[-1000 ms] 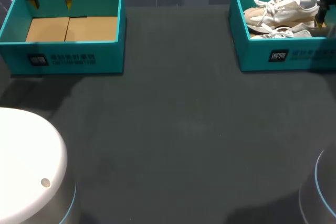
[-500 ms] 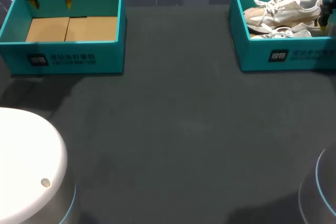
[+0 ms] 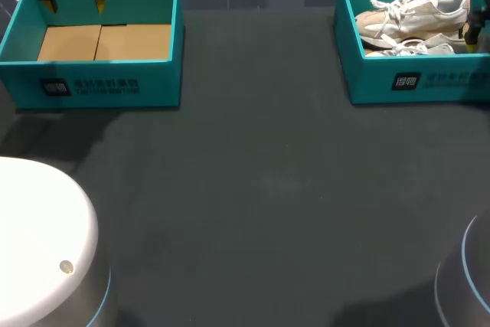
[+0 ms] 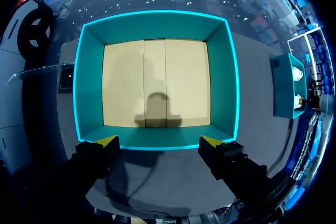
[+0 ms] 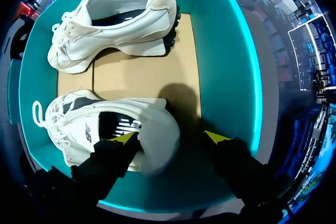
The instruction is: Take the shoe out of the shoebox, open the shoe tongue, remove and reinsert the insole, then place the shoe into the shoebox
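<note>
Sliding a touch to the right since a second ago, the right hand (image 5: 170, 137) now sits at the right end of the shoebox (image 3: 383, 82), while the left arm has not budged.

And the right hand is spread wide, pinching nothing. Look at the right wrist view: the near shoe (image 5: 113, 129) lies on its side, dark logo up, heel pointing right, and that heel sits right in the gap between the fingers. The left finger's yellow tip is against or just over the heel; I cannot tell whether it touches. The right finger stands clear of the shoe, over the box floor near the right wall.

Beyond it lies the far shoe (image 5: 118, 22), white with beige panels, toe to the left, heel to the right, apart from the near one with bare cardboard floor between them. Both shoes are inside the shoebox, which stands at the far right of the dark tabletop (image 3: 260, 189).

Over to the far left: the left hand (image 4: 158, 141) hangs above the left box (image 4: 86, 82), a teal box with a cardboard floor. Its fingers are spread too, gripping nothing, with the yellow tips lined up over the box's near wall. The two boxes stand well apart, with dark tabletop between them.
</note>
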Robot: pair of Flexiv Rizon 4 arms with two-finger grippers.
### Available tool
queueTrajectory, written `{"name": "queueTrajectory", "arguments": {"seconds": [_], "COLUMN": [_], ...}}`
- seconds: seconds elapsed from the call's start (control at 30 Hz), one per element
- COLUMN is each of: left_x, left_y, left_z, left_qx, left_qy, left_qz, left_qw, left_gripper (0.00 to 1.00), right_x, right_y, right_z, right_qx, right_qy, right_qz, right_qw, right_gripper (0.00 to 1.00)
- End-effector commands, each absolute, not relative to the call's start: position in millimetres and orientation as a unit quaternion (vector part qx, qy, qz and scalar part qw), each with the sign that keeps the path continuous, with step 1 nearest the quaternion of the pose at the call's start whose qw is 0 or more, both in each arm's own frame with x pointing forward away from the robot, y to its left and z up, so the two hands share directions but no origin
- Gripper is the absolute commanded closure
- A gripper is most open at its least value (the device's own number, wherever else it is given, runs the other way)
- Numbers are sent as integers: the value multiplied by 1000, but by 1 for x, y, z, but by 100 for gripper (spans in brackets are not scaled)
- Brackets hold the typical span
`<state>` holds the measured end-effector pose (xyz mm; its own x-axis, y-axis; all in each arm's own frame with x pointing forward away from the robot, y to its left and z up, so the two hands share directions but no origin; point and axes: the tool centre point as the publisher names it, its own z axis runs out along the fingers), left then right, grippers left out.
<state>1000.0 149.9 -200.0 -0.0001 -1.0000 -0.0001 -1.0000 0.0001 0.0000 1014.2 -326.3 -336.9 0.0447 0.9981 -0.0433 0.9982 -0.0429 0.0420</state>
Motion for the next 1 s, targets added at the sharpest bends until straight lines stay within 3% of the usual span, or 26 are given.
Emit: {"name": "queueTrajectory", "arguments": {"seconds": [0.03,0.43,0.6,0.87,1.0], "left_x": [1000,1000,1000,1000,1000], "left_y": [150,150,150,150,150], "left_z": [-200,-200,-200,-200,-200], "left_qx": [-707,-707,-707,-707,-707], "left_qy": [707,707,707,707,707], "left_qz": [0,0,0,0,0], "left_qw": [0,0,0,0,0], "left_gripper": [0,0,0,0,0], "right_x": [1018,1018,1018,1017,1015], "right_y": [-329,-330,-330,-329,-329], "right_z": [-345,-358,-362,-366,-366], "right_qx": [721,720,719,720,721], "right_qy": [692,694,694,694,693], "right_qz": [-4,-11,-13,-13,-10], "right_qw": [25,19,16,11,8], "right_gripper": [20,27,49,58,76]}}
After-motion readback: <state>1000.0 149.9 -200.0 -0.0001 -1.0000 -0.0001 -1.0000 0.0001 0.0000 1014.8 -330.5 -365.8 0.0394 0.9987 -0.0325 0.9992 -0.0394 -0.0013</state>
